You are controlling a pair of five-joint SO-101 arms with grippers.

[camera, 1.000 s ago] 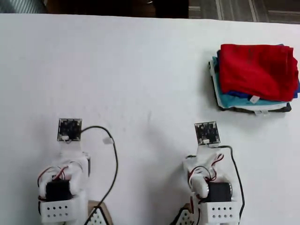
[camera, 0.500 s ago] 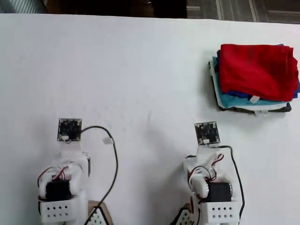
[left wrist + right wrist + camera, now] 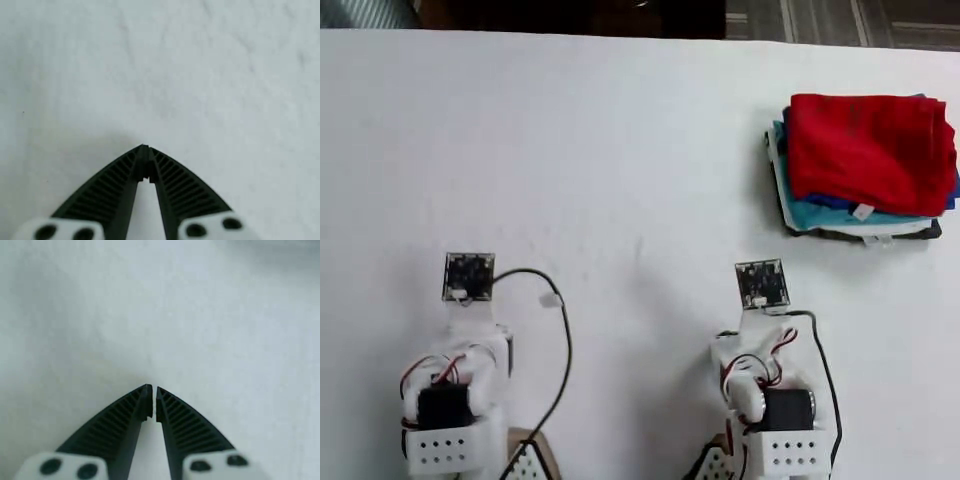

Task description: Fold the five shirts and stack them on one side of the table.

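High view, left to right: we see one arm (image 3: pixel 455 400) at the tabletop's (image 3: pixel 620 150) near edge, a second arm (image 3: pixel 770 400) further along it, and the shirts (image 3: pixel 865 165) stacked, red on top, by the right edge. Our left claw (image 3: pixel 144 150) is closed on nothing. Our right claw (image 3: pixel 151 390) is likewise closed and holds nothing.

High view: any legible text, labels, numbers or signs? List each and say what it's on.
No text can be read.
Upper white tag on the shirt stack: too small to read.
Lower white tag at the stack's near edge: too small to read.
One arm's camera board and the other arm's camera board: no legible markings.
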